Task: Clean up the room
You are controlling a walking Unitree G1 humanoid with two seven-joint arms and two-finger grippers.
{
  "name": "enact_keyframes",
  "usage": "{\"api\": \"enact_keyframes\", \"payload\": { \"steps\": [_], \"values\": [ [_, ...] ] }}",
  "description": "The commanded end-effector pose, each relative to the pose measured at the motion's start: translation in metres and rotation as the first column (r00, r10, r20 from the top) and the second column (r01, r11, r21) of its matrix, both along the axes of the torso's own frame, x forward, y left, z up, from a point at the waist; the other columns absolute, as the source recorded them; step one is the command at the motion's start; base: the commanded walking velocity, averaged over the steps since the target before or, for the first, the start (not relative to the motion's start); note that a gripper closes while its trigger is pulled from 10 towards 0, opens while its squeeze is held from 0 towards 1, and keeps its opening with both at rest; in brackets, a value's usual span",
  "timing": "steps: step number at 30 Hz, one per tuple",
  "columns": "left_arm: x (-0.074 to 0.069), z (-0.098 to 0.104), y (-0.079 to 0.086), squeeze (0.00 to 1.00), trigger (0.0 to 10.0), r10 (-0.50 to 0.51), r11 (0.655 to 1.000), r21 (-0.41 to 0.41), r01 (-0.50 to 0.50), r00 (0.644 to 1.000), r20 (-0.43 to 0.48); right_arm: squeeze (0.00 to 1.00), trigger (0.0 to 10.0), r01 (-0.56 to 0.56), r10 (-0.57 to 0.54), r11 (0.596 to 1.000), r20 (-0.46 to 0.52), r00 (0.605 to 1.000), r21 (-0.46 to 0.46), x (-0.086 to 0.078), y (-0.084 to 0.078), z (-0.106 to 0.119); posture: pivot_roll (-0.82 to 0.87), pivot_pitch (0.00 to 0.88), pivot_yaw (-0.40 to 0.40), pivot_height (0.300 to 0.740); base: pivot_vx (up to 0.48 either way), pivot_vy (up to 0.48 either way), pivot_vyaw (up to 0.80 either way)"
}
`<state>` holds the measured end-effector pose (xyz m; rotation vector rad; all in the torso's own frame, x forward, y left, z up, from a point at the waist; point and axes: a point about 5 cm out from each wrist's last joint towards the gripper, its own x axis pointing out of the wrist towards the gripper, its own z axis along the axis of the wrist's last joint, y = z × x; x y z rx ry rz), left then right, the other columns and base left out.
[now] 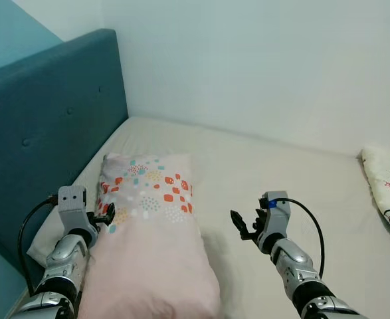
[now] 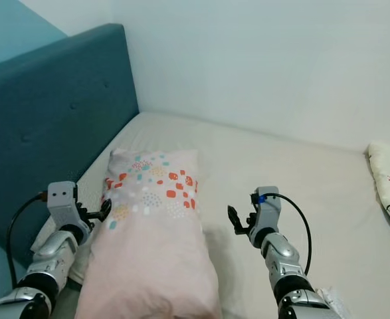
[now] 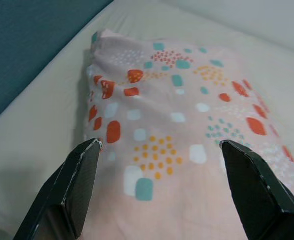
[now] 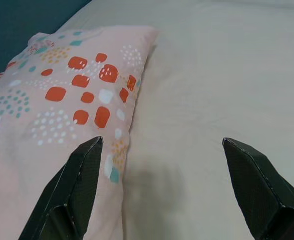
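A pink pillow (image 1: pixel 151 232) with orange, teal and white spots lies lengthwise on the cream bed (image 1: pixel 261 173), near the teal headboard. My left gripper (image 1: pixel 105 215) hovers at the pillow's left edge, open, fingers (image 3: pixel 79 185) spread above the patterned fabric (image 3: pixel 177 125). My right gripper (image 1: pixel 245 224) hangs open over bare sheet just right of the pillow (image 4: pixel 61 100), apart from it. Nothing is held in either one.
The padded teal headboard (image 1: pixel 48 133) rises along the left. A white wall (image 1: pixel 261 66) closes the far side. A white cloth with black and red print (image 1: pixel 389 189) lies at the bed's right edge. A cream corner of the mattress peeks out under my left arm.
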<state>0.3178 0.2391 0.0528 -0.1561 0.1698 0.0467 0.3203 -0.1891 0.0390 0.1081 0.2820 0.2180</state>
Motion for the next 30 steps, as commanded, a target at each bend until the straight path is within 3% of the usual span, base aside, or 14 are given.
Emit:
{"api": "enact_keyframes", "payload": {
  "steps": [1, 4, 7, 14, 15, 17, 18, 21, 25, 28, 30],
  "values": [
    [-0.001, 0.003, 0.001, 1.0, 10.0, -0.025, 0.999, -0.03, 0.026, 0.999, 0.041, 0.0, 10.0, 0.004, -0.004, 1.0, 0.002, 1.0, -0.027, -0.003, -0.003, -0.002, -0.11, 0.025, -0.038, 0.695, 0.0, 0.0, 0.0],
    [0.0, 0.008, -0.004, 1.0, 10.0, -0.094, 0.99, -0.094, 0.104, 0.99, 0.107, 0.0, 10.0, 0.013, -0.013, 0.999, 0.003, 1.0, -0.046, -0.005, -0.005, -0.003, -0.11, 0.025, -0.037, 0.685, 0.0, 0.0, 0.0],
    [0.0, 0.012, -0.005, 1.0, 10.0, -0.14, 0.984, -0.096, 0.153, 0.982, 0.13, 0.0, 10.0, 0.025, -0.024, 0.998, 0.006, 1.0, -0.051, -0.005, -0.008, -0.003, -0.12, 0.03, -0.032, 0.675, 0.0, 0.0, 0.0],
    [-0.003, 0.007, 0.003, 1.0, 10.0, -0.2, 0.974, -0.095, 0.205, 0.978, 0.063, 0.0, 10.0, 0.031, -0.031, 0.997, 0.01, 0.999, -0.065, -0.007, -0.012, -0.003, -0.12, 0.038, -0.026, 0.65, 0.0, 0.0, 0.0],
    [-0.01, -0.005, 0.003, 0.31, 10.0, -0.267, 0.961, -0.087, 0.264, 0.964, -0.02, 0.0, 10.0, 0.03, -0.03, 0.998, 0.005, 1.0, -0.063, -0.009, -0.011, -0.006, -0.12, 0.039, -0.025, 0.64, 0.0, 0.0, 0.0],
    [-0.012, -0.008, 0.003, 0.31, 10.0, -0.282, 0.957, -0.084, 0.278, 0.958, -0.041, 0.0, 10.0, 0.03, -0.03, 0.998, 0.004, 1.0, -0.062, -0.009, -0.011, -0.006, -0.12, 0.039, -0.025, 0.635, 0.0, 0.0, 0.0],
    [-0.017, -0.015, 0.005, 0.0, 10.0, -0.278, 0.959, -0.077, 0.272, 0.957, -0.085, 0.0, 10.0, 0.025, -0.025, 0.998, 0.0, 1.0, -0.056, -0.011, -0.008, -0.008, -0.12, 0.045, -0.022, 0.63, 0.0, 0.0, 0.0],
    [-0.024, -0.024, 0.008, 0.0, 10.0, -0.266, 0.964, -0.063, 0.26, 0.953, -0.145, 0.0, 10.0, 0.009, -0.009, 1.0, 0.005, 1.0, -0.028, -0.013, -0.002, -0.01, -0.13, 0.052, -0.024, 0.615, 0.0, 0.0, 0.0],
    [-0.024, -0.026, 0.005, 0.0, 10.0, -0.284, 0.959, -0.03, 0.283, 0.942, -0.179, 0.0, 10.0, -0.006, 0.006, 1.0, 0.015, 1.0, 0.01, -0.014, 0.002, -0.011, -0.12, 0.053, -0.025, 0.595, 0.0, 0.0, 0.0],
    [-0.021, -0.023, 0.001, 0.0, 10.0, -0.299, 0.954, -0.073, 0.291, 0.942, -0.151, 0.0, 10.0, -0.007, 0.007, 1.0, 0.015, 1.0, 0.006, -0.015, 0.003, -0.011, -0.12, 0.056, -0.024, 0.585, 0.0, 0.0, 0.0],
    [-0.017, -0.021, -0.006, 0.0, 10.0, -0.326, 0.94, -0.149, 0.308, 0.938, -0.12, 0.0, 10.0, -0.011, 0.011, 1.0, 0.022, 1.0, 0.015, -0.014, 0.005, -0.01, -0.12, 0.058, -0.021, 0.575, 0.0, 0.0, 0.0]
  ]
}}
